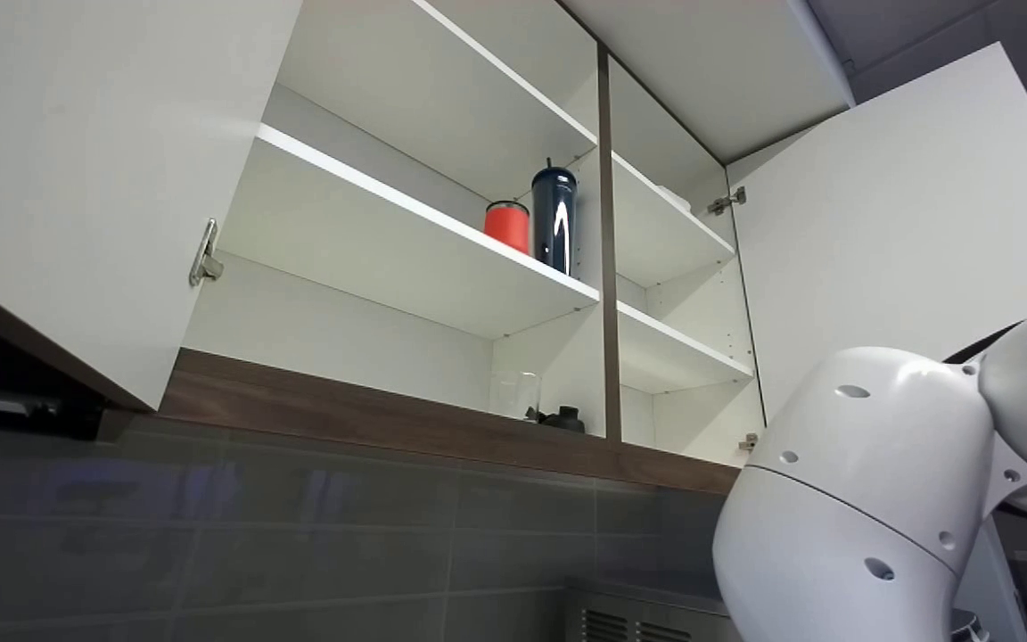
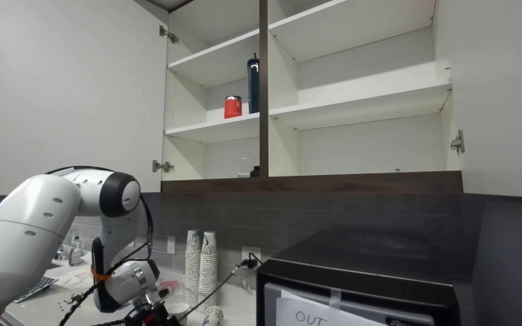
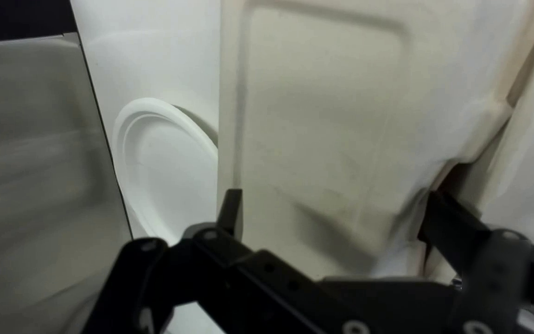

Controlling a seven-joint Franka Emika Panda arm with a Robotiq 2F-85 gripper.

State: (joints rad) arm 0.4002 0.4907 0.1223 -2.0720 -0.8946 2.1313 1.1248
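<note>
Wrist view: tool (image 3: pixel 334 199) spread wide, pinching nothing that I could see. What looked like a beige takeout box (image 3: pixel 322 116) lay straight ahead of it, face filling most of the span between the fingertips. Left finger (image 3: pixel 233 204) stood over the box's left edge; right finger (image 3: pixel 448 220) stood at a dark gap beside the crumpled right rim. Touching or just clear there: could not tell.

Box's straight left edge ran near to far, and the ridged panel on its face seemed longer that way than across. Far end was cut off by the frame, so the long axis was my judgement. On that reading, the line from finger to finger crossed the box rather than following it.

White plate (image 3: pixel 165 176) lay left of the box, right side hidden behind the box's edge, on what looked like the white counter (image 3: pixel 155 65).

In an exterior view, the lone arm (image 2: pixel 21 217) held the tool low, near stacked paper cups (image 2: pixel 209 271), left of a microwave (image 2: pixel 351 253). Box not made out there.
</note>
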